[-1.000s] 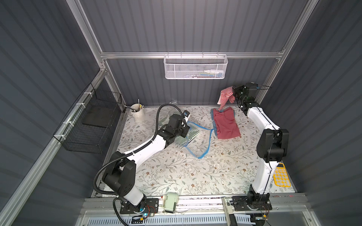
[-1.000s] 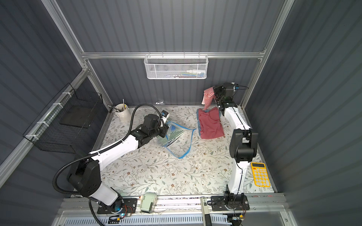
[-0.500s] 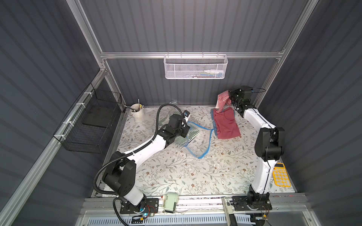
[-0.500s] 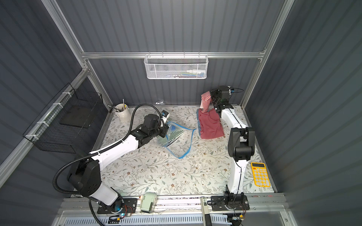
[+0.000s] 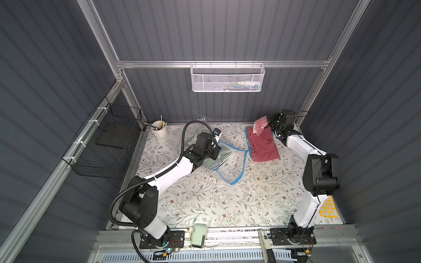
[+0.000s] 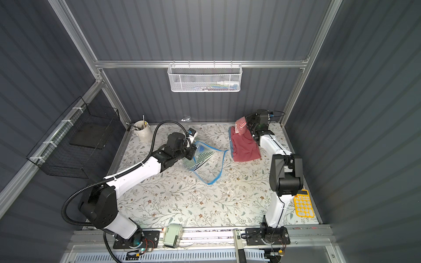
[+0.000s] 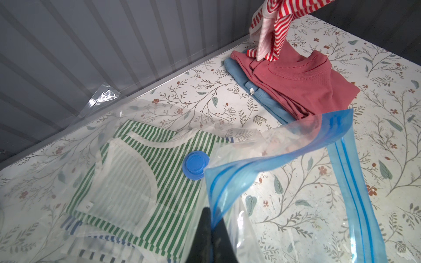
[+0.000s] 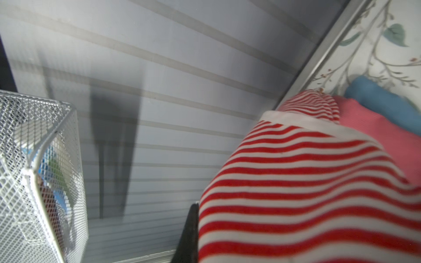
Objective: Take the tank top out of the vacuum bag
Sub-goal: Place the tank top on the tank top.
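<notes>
The vacuum bag [image 5: 230, 169] [image 6: 208, 169] lies mid-table, clear with a blue zip strip [image 7: 296, 145] and a round blue valve cap [image 7: 196, 165]. Inside it lies a green-and-white striped tank top [image 7: 145, 173] [image 6: 200, 157]. My left gripper [image 7: 211, 224] [image 5: 218, 153] is shut on the bag's blue zip edge, holding it raised. At the back right, my right gripper [image 5: 270, 120] [image 6: 248, 121] is shut on a red-and-white striped tank top [image 5: 260, 124] [image 8: 296, 182], which hangs with its lower end touching a folded red shirt [image 7: 303, 84]. One of its fingers [image 8: 190, 227] shows beside the cloth.
The red shirt [image 5: 264, 145] lies on a blue garment [image 7: 257, 91]. A white cup of tools [image 5: 160, 133] stands back left, near a black wire basket [image 5: 107, 141]. A white mesh basket [image 5: 227, 78] hangs on the back wall. A yellow calculator [image 6: 303, 206] lies front right.
My right gripper has come down a little with the red striped tank top, closer to the red shirt. The left arm and the bag have not moved.
</notes>
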